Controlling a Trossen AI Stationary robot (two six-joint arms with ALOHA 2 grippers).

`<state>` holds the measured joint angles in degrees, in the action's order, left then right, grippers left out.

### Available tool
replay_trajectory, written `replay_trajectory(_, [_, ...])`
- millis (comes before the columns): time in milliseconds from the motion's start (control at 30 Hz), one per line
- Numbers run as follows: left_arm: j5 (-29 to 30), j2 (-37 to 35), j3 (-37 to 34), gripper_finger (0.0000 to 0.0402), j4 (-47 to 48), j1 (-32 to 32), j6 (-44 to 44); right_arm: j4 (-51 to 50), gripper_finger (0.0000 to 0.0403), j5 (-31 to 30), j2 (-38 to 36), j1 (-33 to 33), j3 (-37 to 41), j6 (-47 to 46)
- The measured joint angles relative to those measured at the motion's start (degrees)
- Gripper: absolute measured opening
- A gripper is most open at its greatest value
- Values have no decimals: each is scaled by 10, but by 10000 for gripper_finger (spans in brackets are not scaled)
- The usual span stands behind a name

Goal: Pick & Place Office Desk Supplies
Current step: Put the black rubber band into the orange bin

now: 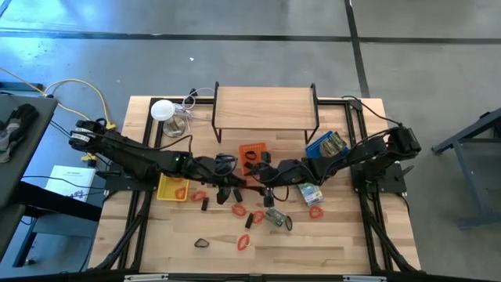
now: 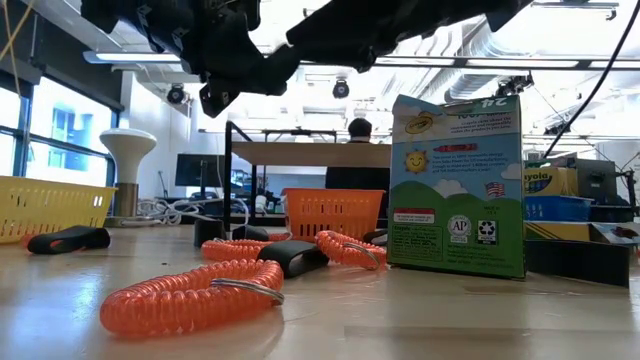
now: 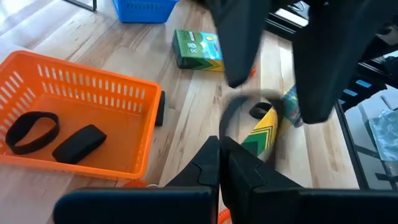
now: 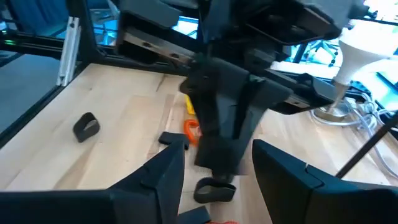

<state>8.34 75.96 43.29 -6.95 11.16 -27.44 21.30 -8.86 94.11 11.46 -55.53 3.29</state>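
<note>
**High view: both arms meet mid-table, over the scattered supplies**

High view: left gripper point(image 1: 232, 185) and right gripper point(image 1: 264, 175) come nearly tip to tip just in front of the orange tray point(image 1: 252, 152). Red-orange looped pieces point(image 1: 242, 242) lie scattered on the table point(image 1: 329, 243) in front of both sets of fingers, with small black clip-like pieces point(image 1: 205, 204) among them. A green-and-silver packet point(image 1: 275, 217) lies just in front of the right fingers; a crayon box point(image 1: 311, 193) sits beside the right arm. Yellow tray point(image 1: 172, 188) is just in front of the left arm, blue tray point(image 1: 326, 144) behind the right arm.

Left wrist view: left fingers point(image 3: 245, 171) are pressed together, a black loop held between them (the blurred dark mass ahead is the right gripper). Beside the fingers the orange tray holds a black loop point(image 3: 31, 130) and a black clip point(image 3: 79, 142). A green box point(image 3: 198, 48) lies well beyond the fingertips, and a green-and-yellow box point(image 3: 262, 129) just ahead of them.

Right wrist view: right fingers point(image 4: 163, 171) stand apart with the left gripper filling the space ahead; a black looped piece point(image 4: 214, 191) shows between the fingers, whether touched, cannot tell. Another black loop point(image 4: 86, 126) lies well off to one side. White lamp point(image 4: 359, 50) stands far beyond.

Low view: an orange coil point(image 2: 190, 296) lies nearest, and a person point(image 2: 358, 150) stands in the room behind.
</note>
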Motion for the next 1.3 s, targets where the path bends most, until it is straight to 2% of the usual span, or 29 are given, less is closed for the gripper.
replay_trajectory(167, [0, 0, 0, 1, -8, 0, 0, 11, 176, 0, 18, -4, 0, 1])
replay_trajectory(400, [0, 0, 0, 1, -10, 0, 9, 85, 176, -2, 64, -5, 0, 50])
replay_trajectory(633, [0, 0, 0, 1, -10, 0, 9, 94, 170, -3, 65, -5, 0, 60])
replay_trajectory(767, [1, 0, 0, 1, -9, 0, 38, 90, 134, -24, 65, -5, 0, 60])
replay_trajectory(1033, [1, 0, 0, 1, 3, 0, 76, 88, 13, -30, 65, 1, 0, 79])
replay_trajectory(1167, [27, 0, 0, 9, 13, 10, 88, 88, 4, -32, 65, 8, 0, 87])
replay_trajectory(1300, [43, 0, 0, 42, 10, 21, 115, 80, 3, -26, 65, 12, 0, 87])
